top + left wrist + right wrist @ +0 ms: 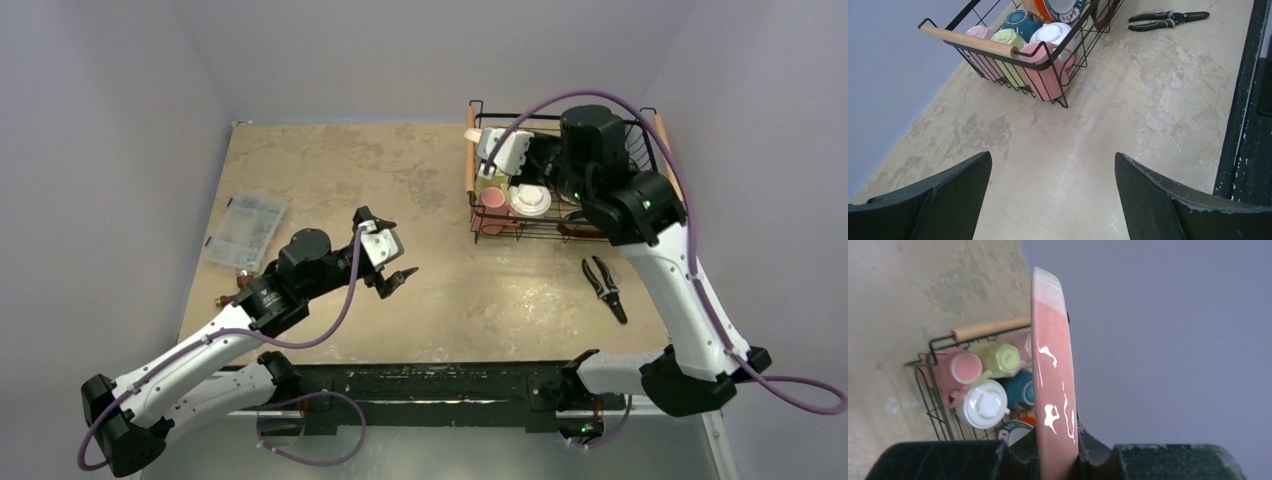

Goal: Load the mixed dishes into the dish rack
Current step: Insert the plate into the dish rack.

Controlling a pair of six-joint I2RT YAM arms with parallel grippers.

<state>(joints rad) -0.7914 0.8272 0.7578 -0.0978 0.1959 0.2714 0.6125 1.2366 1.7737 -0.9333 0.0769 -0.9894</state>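
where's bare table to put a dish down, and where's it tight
Bare: the beige tabletop between the clear plastic compartment box and the black wire dish rack; also the near strip left of the black pliers. Crowded: the rack's left end, packed with mugs.

Mottled beige tabletop (400, 170). Resting directly on it: black wire dish rack (470, 160) at far right, black pliers (604, 288) nearer on the right, clear plastic compartment box (246, 230) at left edge.

You've got black pliers (604, 288) lying flat on the mottled beige table (330, 180), front right, handles slightly apart. Clear compartment box (246, 229) sits at the table's left edge.
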